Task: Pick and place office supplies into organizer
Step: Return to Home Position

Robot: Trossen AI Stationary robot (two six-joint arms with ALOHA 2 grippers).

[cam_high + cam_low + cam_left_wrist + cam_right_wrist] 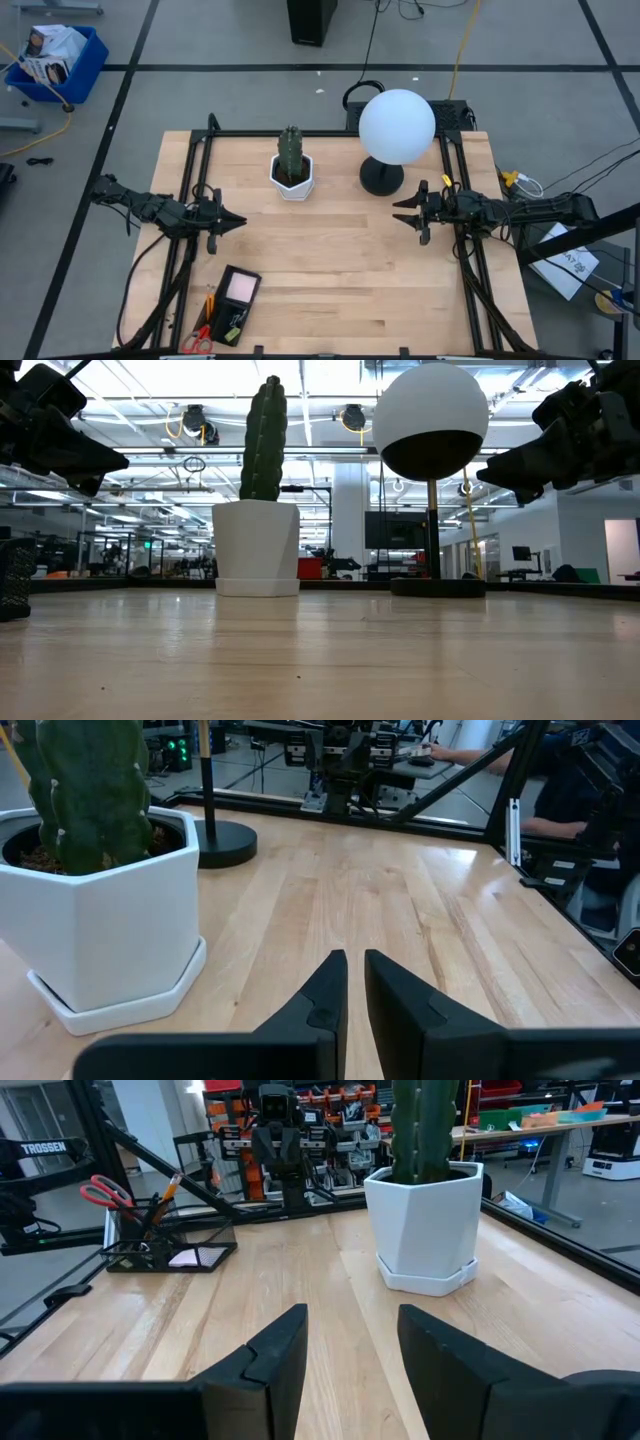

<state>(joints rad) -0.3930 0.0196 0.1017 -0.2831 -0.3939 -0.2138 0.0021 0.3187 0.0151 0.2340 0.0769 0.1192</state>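
The black organizer (230, 305) sits near the table's near-left corner. In it are the red-handled scissors (198, 341), an orange pencil (209, 303) and a pink sticky-note pad (241, 288). The right wrist view shows the organizer (160, 1250) with the scissors (104, 1192) and pencil (171, 1184) standing upright in it. My left gripper (236, 221) hovers above the table's left side, shut, holding nothing. My right gripper (400, 213) hovers at the right side, open and empty. The two grippers point toward each other.
A cactus in a white faceted pot (292, 172) stands at the far middle of the table. A lamp with a white globe (396, 125) and a black round base (381, 179) stands to its right, close to my right gripper. Bare wood (330, 260) lies between the arms.
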